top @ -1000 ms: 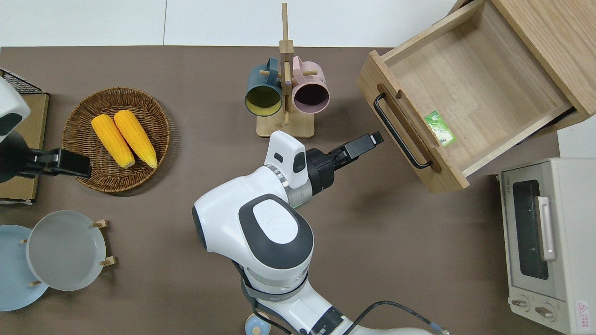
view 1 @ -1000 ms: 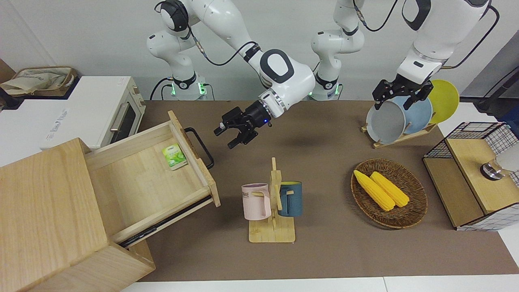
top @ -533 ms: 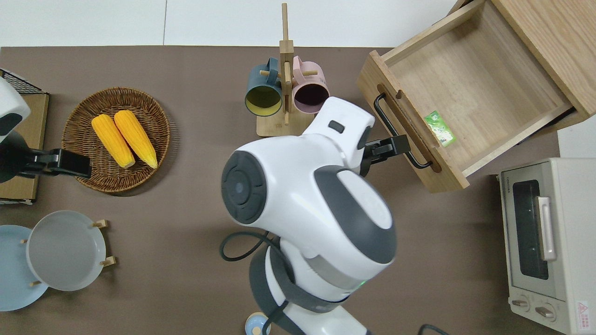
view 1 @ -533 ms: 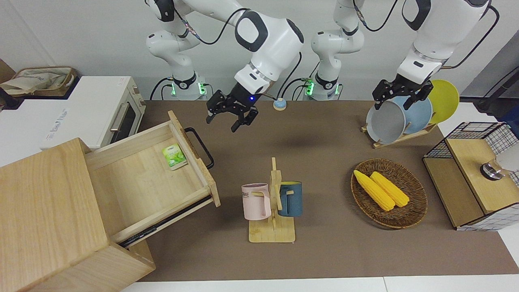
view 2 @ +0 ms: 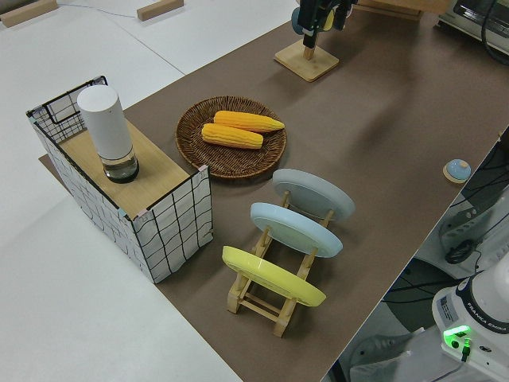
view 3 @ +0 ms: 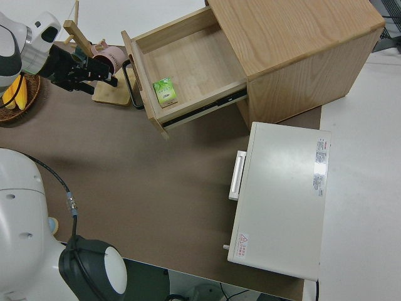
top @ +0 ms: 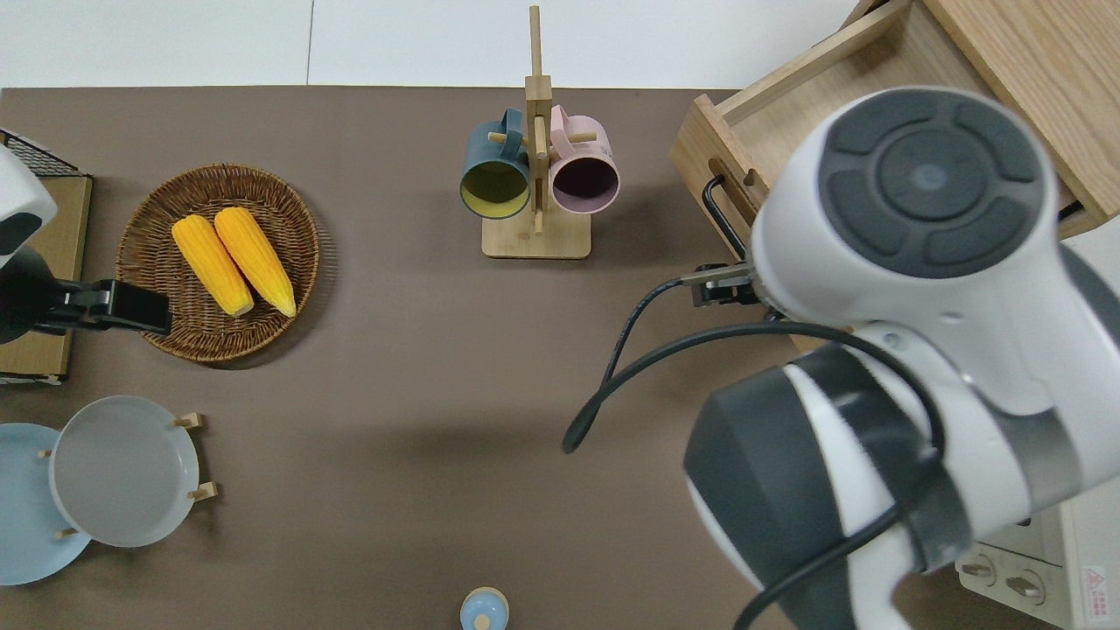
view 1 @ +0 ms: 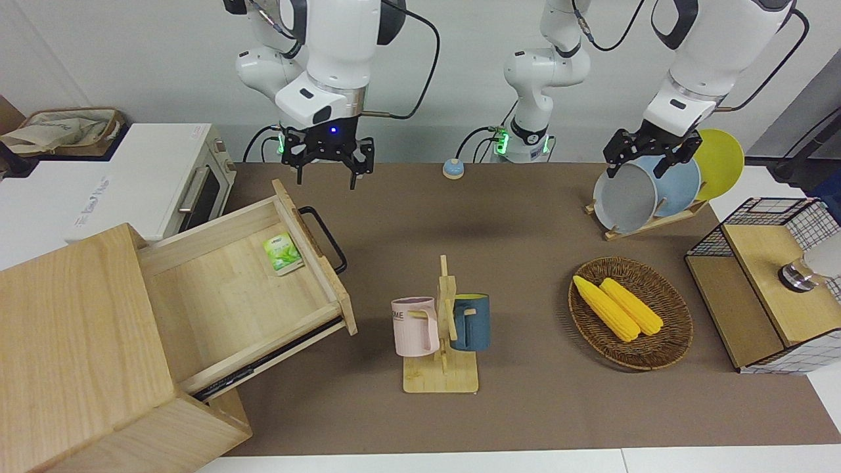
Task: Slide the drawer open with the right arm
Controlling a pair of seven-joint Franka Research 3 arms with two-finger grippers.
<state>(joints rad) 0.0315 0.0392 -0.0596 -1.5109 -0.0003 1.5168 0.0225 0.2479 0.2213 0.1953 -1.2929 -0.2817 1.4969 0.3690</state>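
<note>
The light-wood drawer (view 1: 243, 289) stands pulled far out of the big pale wooden box (view 1: 79, 341), at the right arm's end of the table. Its black bar handle (view 1: 323, 238) faces the middle of the table. A small green packet (view 1: 282, 253) lies inside it. My right gripper (view 1: 327, 176), with its blue light on, hangs open and empty in the air. In the overhead view it (top: 722, 284) is over the mat beside the handle (top: 719, 203), apart from it. The right arm's body hides much of the drawer there. The right side view shows the gripper (view 3: 84, 69) clear of the handle (view 3: 130, 84). The left arm is parked.
A white toaster oven (view 1: 151, 177) stands beside the box, nearer to the robots. A mug rack (view 1: 443, 328) with two mugs is mid-table. A basket (view 1: 677, 328) of corn, a plate rack (view 1: 657, 187) and a wire-mesh cabinet (view 1: 769, 282) are at the left arm's end. A small blue knob (view 1: 452, 169) lies by the bases.
My right arm has swung up and back toward its base, carrying the open gripper sideways toward the handle. The drawer has stayed open and still. The left arm has not moved.
</note>
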